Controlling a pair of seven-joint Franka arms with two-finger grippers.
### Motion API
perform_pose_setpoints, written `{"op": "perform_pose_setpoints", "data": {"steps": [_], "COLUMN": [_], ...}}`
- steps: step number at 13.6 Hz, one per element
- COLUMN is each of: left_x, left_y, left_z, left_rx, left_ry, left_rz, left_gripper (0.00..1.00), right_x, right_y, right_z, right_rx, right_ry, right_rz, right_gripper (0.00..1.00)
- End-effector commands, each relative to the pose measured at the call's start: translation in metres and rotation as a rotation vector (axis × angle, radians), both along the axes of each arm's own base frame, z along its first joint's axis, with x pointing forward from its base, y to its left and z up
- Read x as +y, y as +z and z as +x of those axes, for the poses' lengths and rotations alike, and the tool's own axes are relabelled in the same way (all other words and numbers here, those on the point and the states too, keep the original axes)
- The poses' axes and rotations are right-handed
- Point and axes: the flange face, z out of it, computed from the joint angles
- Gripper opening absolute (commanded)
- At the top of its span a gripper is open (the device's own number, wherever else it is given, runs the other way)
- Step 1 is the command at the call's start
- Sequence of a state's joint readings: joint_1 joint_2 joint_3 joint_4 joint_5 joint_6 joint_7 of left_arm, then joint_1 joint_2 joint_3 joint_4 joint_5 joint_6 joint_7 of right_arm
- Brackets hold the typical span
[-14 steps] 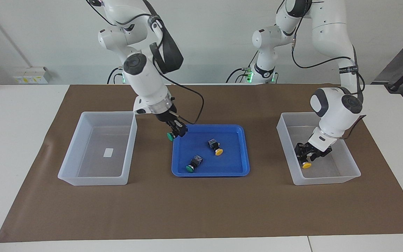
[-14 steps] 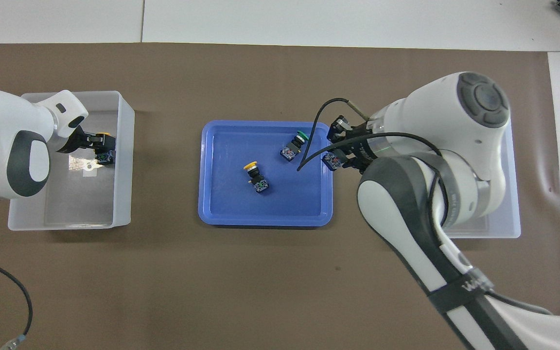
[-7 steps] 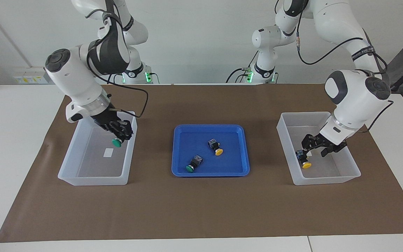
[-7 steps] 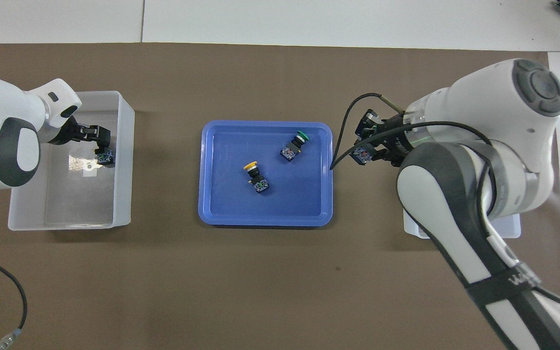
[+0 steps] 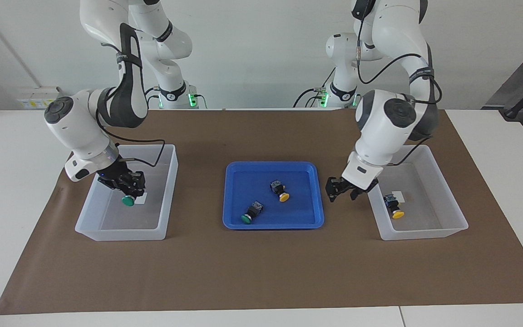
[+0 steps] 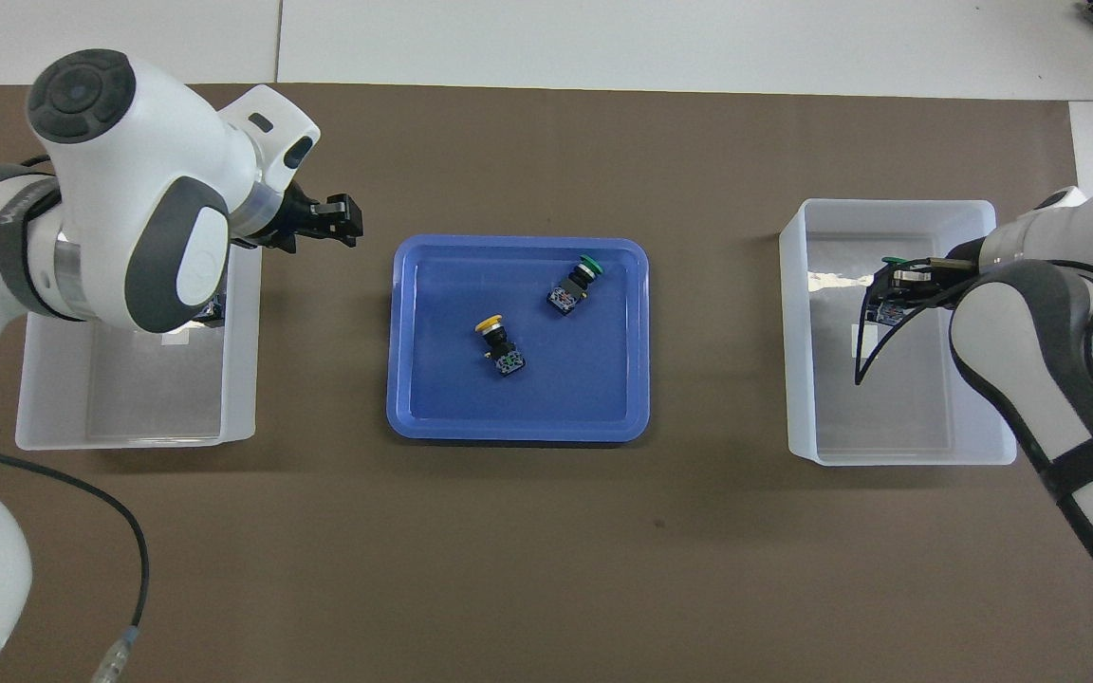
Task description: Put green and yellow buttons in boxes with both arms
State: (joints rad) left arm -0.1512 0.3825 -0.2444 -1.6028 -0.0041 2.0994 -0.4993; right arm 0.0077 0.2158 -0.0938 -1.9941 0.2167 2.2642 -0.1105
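My right gripper (image 5: 128, 190) is shut on a green button (image 5: 128, 201) and holds it low inside the box (image 5: 107, 234) at the right arm's end, over its white label. In the overhead view the right gripper (image 6: 896, 283) is inside this box (image 6: 888, 205). My left gripper (image 5: 341, 192) is open and empty over the mat between the blue tray (image 5: 273, 223) and the other box (image 5: 420, 235). In that box lies a yellow button (image 5: 395, 209). A yellow button (image 5: 280, 191) and a green button (image 5: 251, 212) lie in the tray.
A brown mat (image 5: 261, 272) covers the table under the tray and both boxes. In the overhead view the left arm (image 6: 129, 190) hides most of the box (image 6: 129, 438) at its end. A loose black cable (image 6: 82, 493) hangs by the left arm.
My right gripper carried the green button from the tray's edge into its box and lowered it. My left gripper let go of the yellow button in its box and moved out toward the tray.
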Motion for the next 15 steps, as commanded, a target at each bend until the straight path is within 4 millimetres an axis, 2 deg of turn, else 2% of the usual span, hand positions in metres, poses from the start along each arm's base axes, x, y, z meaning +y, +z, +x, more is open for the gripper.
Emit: {"op": "perform_pose_setpoints", "data": {"steps": [1, 2, 3, 6, 7, 9, 11, 14, 15], "left_x": [-0.051, -0.068, -0.083, -0.102, -0.104, -0.111, -0.113, -0.12, -0.127], "left_y": [-0.028, -0.033, -0.043, -0.064, -0.071, -0.09, -0.105, -0.116, -0.117], "left_z": [-0.033, -0.042, -0.051, -0.069, -0.074, -0.086, -0.096, -0.107, -0.113], "left_rx": [-0.019, -0.016, -0.007, 0.006, 0.009, 0.012, -0.004, 0.0, 0.004], "left_ry": [0.14, 0.181, 0.208, 0.296, 0.308, 0.315, 0.325, 0.331, 0.329], "left_rz": [-0.033, -0.045, -0.05, -0.069, -0.071, -0.076, -0.095, -0.099, -0.098], "left_gripper": [0.72, 0.7, 0.7, 0.69, 0.68, 0.68, 0.66, 0.66, 0.66], "right_x": [-0.025, -0.026, -0.026, -0.026, -0.026, -0.025, -0.019, -0.003, 0.012], "right_y": [-0.023, -0.027, -0.033, -0.038, -0.038, -0.035, -0.017, 0.028, 0.046], "right_z": [-0.007, -0.007, -0.008, -0.012, -0.012, -0.009, -0.005, 0.003, 0.01], "right_rx": [-0.018, -0.018, -0.016, -0.016, -0.015, -0.016, -0.037, -0.047, -0.04], "right_ry": [0.051, 0.05, 0.048, 0.042, 0.042, 0.042, 0.051, 0.024, 0.002], "right_rz": [-0.022, -0.024, -0.026, -0.028, -0.027, -0.026, -0.024, -0.002, 0.01], "right_gripper": [0.01, 0.08, 0.23, 0.96, 1.0, 1.0, 1.0, 1.0, 1.0]}}
